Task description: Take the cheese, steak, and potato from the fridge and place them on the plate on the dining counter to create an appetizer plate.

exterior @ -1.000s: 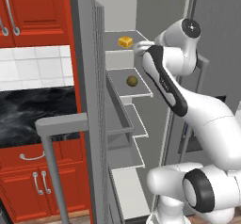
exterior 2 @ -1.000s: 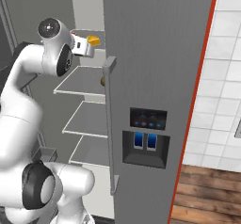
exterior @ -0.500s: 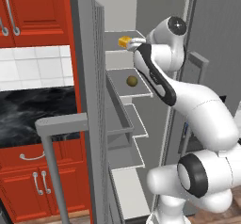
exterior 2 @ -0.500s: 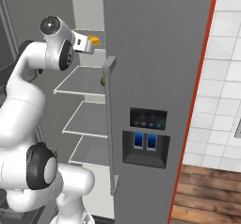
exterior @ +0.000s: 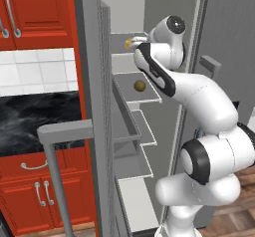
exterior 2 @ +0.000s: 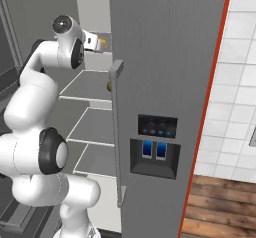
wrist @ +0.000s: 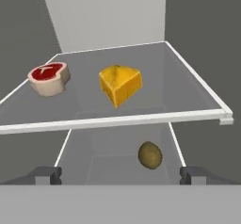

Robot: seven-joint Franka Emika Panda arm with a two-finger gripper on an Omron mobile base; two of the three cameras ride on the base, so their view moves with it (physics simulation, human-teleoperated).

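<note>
The white arm's two-finger gripper [wrist: 120, 175] hangs with its fingers spread wide apart and nothing between them, just in front of the upper white-edged grey shelf [wrist: 141, 119] of the tall grey two-door fridge [exterior 2: 165, 82]. On that shelf the yellow-orange wedge of cheese [wrist: 120, 84] sits near the middle, with the small raw-red steak slab with its pale fat rim [wrist: 49, 78] well apart to one side; the round olive-brown potato [wrist: 150, 155] lies on the shelf below, seen beneath the upper shelf's front edge. The likeliest trouble, as I judge it, is the shelf's front lip: the fingertips look to sit low against that edge, so a straight push forward could knock the lip instead of bracketing the cheese. The wedge's slanted faces could also let it squirt out of a closing pinch or slide toward the back wall. The open door [exterior: 94, 106] stands close to the arm's elbow, leaving little swing room on withdrawal. Compared with a second ago, the arm has reached deeper into the fridge, its hand now nearly covering the cheese in the left base view, while the fingers have stayed fully spread and the foods have not moved.
</note>
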